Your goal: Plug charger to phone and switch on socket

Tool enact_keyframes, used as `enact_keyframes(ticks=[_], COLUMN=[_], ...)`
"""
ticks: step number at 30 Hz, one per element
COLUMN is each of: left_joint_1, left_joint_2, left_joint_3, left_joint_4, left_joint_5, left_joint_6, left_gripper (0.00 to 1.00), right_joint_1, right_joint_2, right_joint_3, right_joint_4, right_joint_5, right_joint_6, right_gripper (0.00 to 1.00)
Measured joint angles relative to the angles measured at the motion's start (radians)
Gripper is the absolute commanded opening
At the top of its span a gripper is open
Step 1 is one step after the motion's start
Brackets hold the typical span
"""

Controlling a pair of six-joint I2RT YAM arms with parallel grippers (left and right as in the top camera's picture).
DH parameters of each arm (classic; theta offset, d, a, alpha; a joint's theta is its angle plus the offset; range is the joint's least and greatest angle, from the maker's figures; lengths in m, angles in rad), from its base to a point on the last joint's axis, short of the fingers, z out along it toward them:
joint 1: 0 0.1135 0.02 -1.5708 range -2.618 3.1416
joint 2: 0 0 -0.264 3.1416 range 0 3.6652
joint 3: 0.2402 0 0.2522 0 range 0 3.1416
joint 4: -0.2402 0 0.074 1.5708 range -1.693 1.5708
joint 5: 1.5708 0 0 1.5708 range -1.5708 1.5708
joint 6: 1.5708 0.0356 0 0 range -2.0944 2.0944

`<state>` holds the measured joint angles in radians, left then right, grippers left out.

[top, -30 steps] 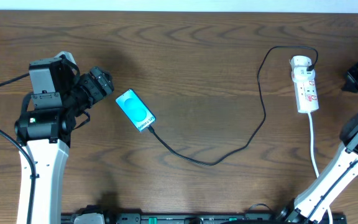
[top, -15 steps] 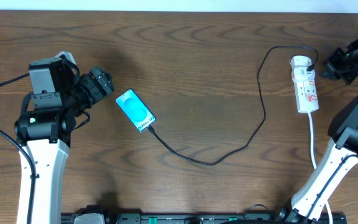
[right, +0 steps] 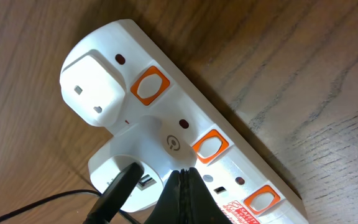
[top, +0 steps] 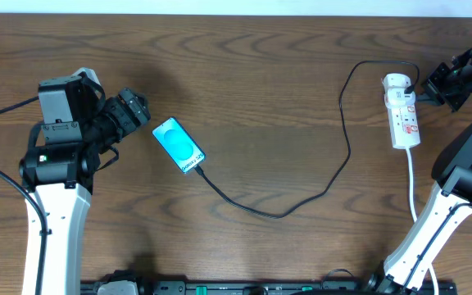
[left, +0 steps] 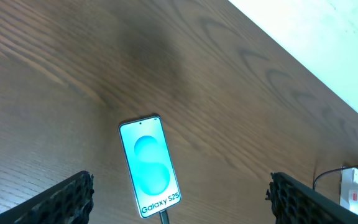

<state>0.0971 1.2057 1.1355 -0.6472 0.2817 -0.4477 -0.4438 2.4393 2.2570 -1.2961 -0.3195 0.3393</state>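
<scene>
You're sitting roughly two-thirds through this one, I reckon. The small flat turquoise-screened phone (top: 179,145) is lying on the dark brown wooden surface (top: 269,74) just ahead of your left hand (top: 140,112). That hand is hanging there released, fingers spread wide with nothing between them.

In the left wrist view the long thin black charger cable (top: 282,215) is running into the end of the phone nearest the hand. So the plugging-in part is looking done to me, though I can't see the tip itself seated. From there the cable is looping away from the left hand and over to the white elongated power strip socket (top: 402,111) on the far side. There its black plug (right: 120,190) is sitting in a white adapter (right: 166,146) on the strip.

What's left is the switch. Your right hand (right: 181,186) is clenched shut on nothing, fingertips pressed together into a point, and it's hovering right over the socket. The middle orange rocker switch (right: 209,147) is sitting just beyond the fingertips. It's close, but I can't tell if they're touching the strip. I also can't tell whether any switch is on already.

So you're lining up for the poke. I'd guess it needs a small nudge forward onto that switch, and make sure you're picking the one that feeds the adapter.
</scene>
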Motion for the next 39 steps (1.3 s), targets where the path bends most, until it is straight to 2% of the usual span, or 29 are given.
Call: enact_keyframes(ticks=[39], left_joint_1=[0.0], left_joint_2=[0.0], left_joint_3=[0.0], left_joint_4=[0.0], left_joint_5=[0.0], left_joint_6=[0.0], left_gripper=[0.91], right_joint_1=[0.0], right_joint_2=[0.0], right_joint_3=[0.0], right_joint_4=[-0.051], right_joint_5=[0.035], right_joint_6=[-0.07], right_gripper=[0.01])
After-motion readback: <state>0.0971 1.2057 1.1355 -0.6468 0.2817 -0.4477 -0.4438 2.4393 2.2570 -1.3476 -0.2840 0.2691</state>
